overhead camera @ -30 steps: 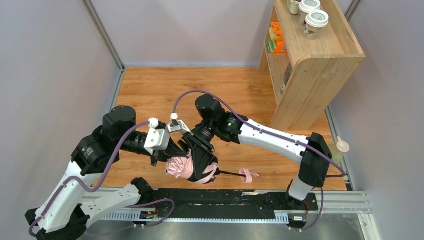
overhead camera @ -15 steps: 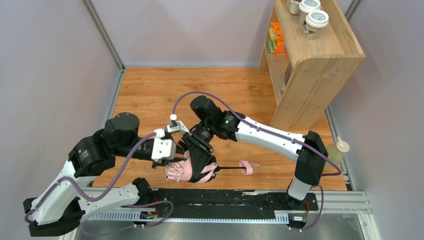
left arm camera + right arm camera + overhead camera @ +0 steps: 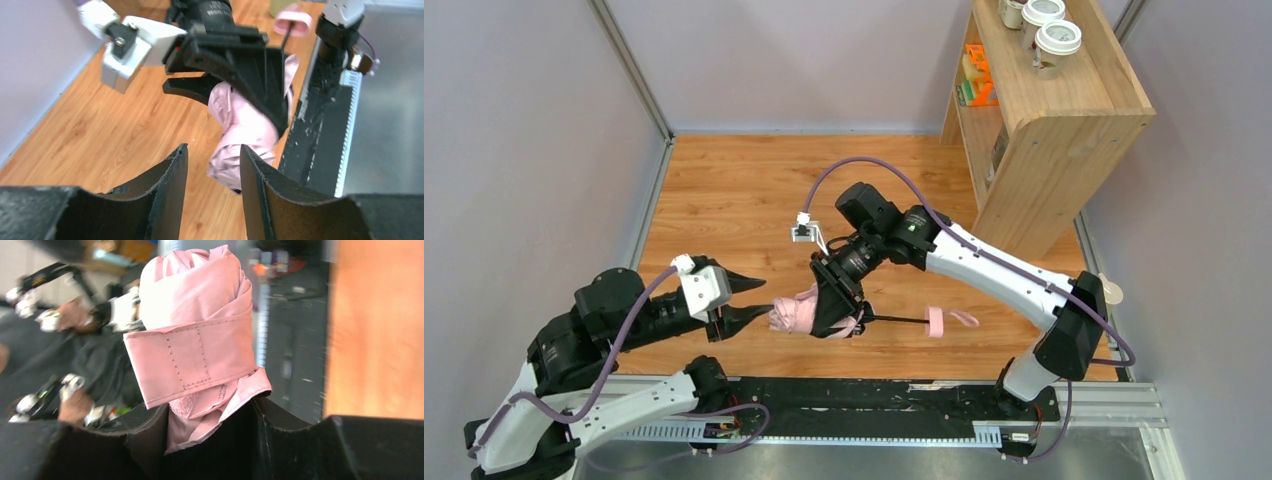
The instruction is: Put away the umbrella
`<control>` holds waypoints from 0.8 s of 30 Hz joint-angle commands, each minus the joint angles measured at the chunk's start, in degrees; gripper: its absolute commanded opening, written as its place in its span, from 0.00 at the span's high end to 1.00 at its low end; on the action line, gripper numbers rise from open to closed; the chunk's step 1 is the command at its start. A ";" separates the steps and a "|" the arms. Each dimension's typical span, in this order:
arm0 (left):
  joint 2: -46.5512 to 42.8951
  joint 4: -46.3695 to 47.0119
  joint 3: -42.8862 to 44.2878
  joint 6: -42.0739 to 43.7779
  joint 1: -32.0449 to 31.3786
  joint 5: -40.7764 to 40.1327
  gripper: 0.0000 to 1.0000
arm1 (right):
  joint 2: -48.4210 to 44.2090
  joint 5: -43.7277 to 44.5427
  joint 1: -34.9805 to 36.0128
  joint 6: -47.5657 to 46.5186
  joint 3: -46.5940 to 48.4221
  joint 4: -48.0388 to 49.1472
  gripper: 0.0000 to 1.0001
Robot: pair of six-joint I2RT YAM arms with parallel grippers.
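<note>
**A:** Start at the left. What is the left gripper (image 3: 769, 296) doing?

**B:** Its jaws stand apart with nothing between them. The tips point right, at the bunched end of the umbrella (image 3: 792, 312), and sit just beside it. From above I cannot tell whether the lower tip touches the fabric.

**A:** And the umbrella itself?

**B:** It is folded and lies roughly level above the wood table (image 3: 724, 190), near the front rail (image 3: 904, 400). The pink canopy is rolled up, and the right wrist view shows a strap (image 3: 192, 362) wrapped round it (stitching and all).

**A:** What holds it?

**B:** The right gripper (image 3: 836, 322). It reaches in from the back right and is clamped on the canopy, with one black finger (image 3: 295, 440) on each side of the fabric. The bundle sticks out to the left of the fingers.

**A:** Further right?

**B:** The thin black shaft (image 3: 896, 320) runs out of the gripper's right side to the small pink handle (image 3: 934, 322). The loop (image 3: 964, 318) trails beyond that.

**A:** And past that?

**B:** A wooden shelf (image 3: 1044, 130) stands well apart at the far right, with lidded cups (image 3: 1057, 40) on top. A pale bottle (image 3: 1109, 292) sits by the right arm's elbow.
</note>
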 commanded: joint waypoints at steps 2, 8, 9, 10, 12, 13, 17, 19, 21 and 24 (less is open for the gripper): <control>-1.60 4.10 -2.56 -11.73 -1.04 -26.60 0.49 | -3.95 27.44 -2.66 -5.17 -3.27 -1.49 1.00; -0.29 0.08 -2.75 -38.02 -1.04 -50.56 0.28 | -9.41 43.64 -2.66 -6.22 -13.81 19.57 1.00; 0.06 -1.95 -2.75 -43.52 -1.04 -52.43 0.28 | -10.81 45.14 -2.57 -6.75 -16.44 24.14 1.00; 0.85 -3.01 -3.53 -53.76 -1.04 -52.62 0.28 | -12.04 45.85 -2.66 -7.27 -19.51 29.06 1.00; 2.08 -0.75 -5.63 -61.46 -1.13 -48.61 0.28 | -13.98 46.91 -2.49 -10.69 -23.92 34.89 1.00; 2.87 -0.48 -5.91 -65.77 -1.04 -46.67 0.28 | -14.51 47.60 -2.49 -11.75 -25.07 36.39 1.00; 6.91 -0.65 -4.95 -78.42 -0.95 -43.93 0.28 | -16.00 49.46 -2.31 -16.15 -26.22 37.02 1.00; 6.31 3.20 -7.91 -81.88 -1.04 -42.35 0.27 | -16.80 48.50 -2.48 -16.94 -26.49 37.11 1.00; 5.26 13.88 -11.69 -83.38 0.01 -39.72 0.27 | -16.97 46.65 -2.40 -16.77 -26.05 36.59 1.00; 6.74 17.28 -13.82 -86.63 6.14 -31.29 0.27 | -17.50 45.07 -2.05 -16.25 -25.87 36.06 1.00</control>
